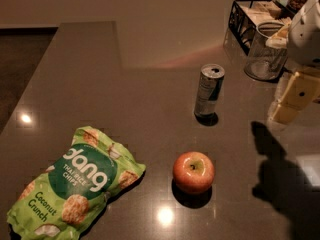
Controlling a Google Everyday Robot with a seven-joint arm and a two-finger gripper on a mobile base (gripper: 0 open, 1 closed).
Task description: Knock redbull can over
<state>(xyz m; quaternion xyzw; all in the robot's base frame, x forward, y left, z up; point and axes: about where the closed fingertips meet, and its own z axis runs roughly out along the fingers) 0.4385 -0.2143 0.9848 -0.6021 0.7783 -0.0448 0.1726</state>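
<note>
The redbull can [209, 91] stands upright near the middle of the dark counter [150, 114], slim, silver and blue, with its pull-tab top showing. My gripper [291, 100] is at the right edge of the view, a white arm with yellowish fingers pointing down. It hangs above the counter, well to the right of the can and apart from it. Its shadow falls on the counter below it.
A red apple [194, 172] lies in front of the can. A green Dang chips bag [75, 184] lies at the front left. A clear glass jar [265, 51] and a black wire rack [255, 19] stand at the back right.
</note>
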